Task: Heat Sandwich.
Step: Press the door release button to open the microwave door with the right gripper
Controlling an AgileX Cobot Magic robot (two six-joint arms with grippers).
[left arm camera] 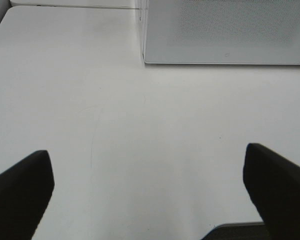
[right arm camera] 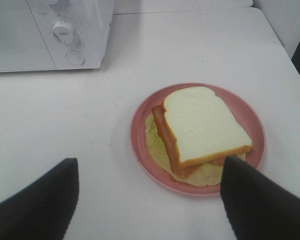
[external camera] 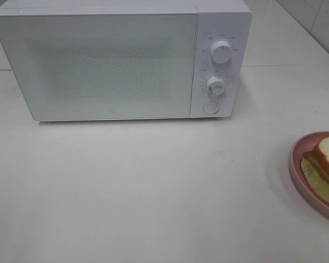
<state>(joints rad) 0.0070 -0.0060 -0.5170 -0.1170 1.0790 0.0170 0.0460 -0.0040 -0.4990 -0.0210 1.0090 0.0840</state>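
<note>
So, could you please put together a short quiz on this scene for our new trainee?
1. True or false: the microwave door stands open.
2. The sandwich lies on: A) the pink plate; B) a metal tray; C) a bowl.
3. Which is close to the sandwich, the left tool or the right tool?

Key: 1 false, the door is shut. 2 A. 3 the right tool; it is open and holds nothing.
</note>
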